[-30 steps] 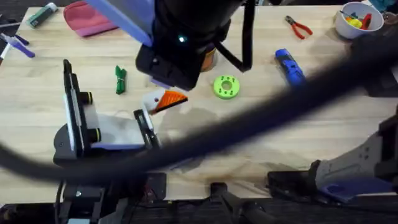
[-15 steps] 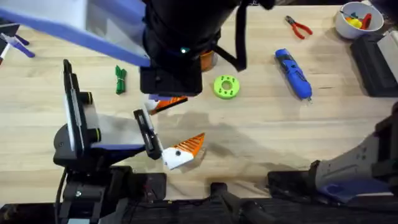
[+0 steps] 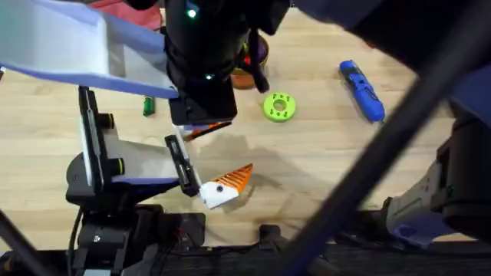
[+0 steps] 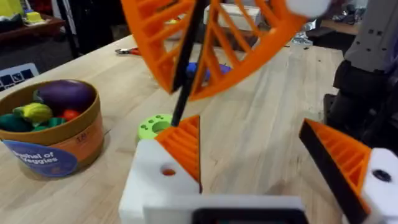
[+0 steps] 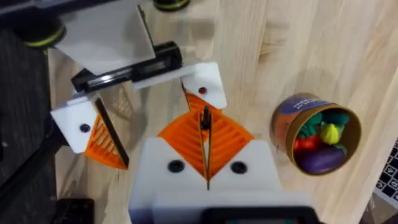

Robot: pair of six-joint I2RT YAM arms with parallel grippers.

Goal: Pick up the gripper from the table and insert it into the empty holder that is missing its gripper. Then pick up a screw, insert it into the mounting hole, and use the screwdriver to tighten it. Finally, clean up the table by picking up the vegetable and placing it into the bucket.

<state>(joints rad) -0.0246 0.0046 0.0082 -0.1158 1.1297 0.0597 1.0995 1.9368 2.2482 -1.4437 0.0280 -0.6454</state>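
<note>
Your right claw (image 5: 207,148) had its pads pressed together, with a thin dark line between them that I couldn't identify. Its tips sat just beside the holder (image 5: 206,86), pointing straight at it. Some orange showed against the holder, but I couldn't tell whether that was the gripper seated. Your left claw (image 4: 249,134) hung spread just beside the holder, so the right was better placed.

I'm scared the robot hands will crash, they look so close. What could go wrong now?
1. The right gripper hangs just above the open left gripper. A small slip might knock their orange fingers together.
2. The bucket stands close by. A wide arm swing could tip it and spill the toy veggies.
</note>
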